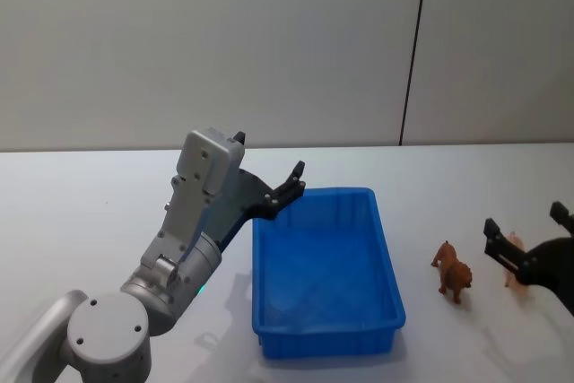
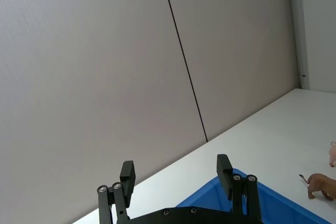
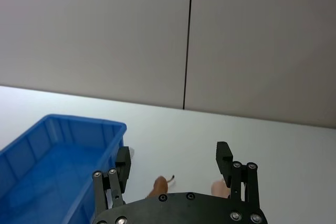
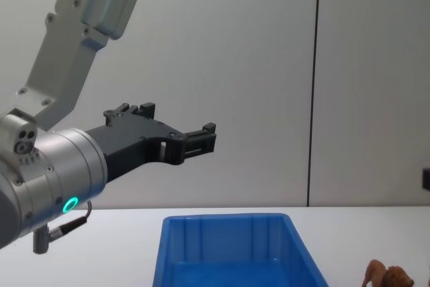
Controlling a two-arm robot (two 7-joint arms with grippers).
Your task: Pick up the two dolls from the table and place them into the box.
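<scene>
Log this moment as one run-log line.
left end effector: open, raised by box | right end effector: open, at pale doll | brown doll: on table | box: empty

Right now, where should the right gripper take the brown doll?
I'd pinch the brown doll across its trunk, between front and hind legs, coming down from above. It stands upright on thin legs, so the trunk is the bulkiest part. The open right gripper sits just right of it.

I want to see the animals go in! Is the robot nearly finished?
Nothing is in the blue box yet. The right gripper, open, hovers by the paler doll; the reddish-brown doll stands beside it on the table. Both need moving. The left gripper is raised, open.
</scene>
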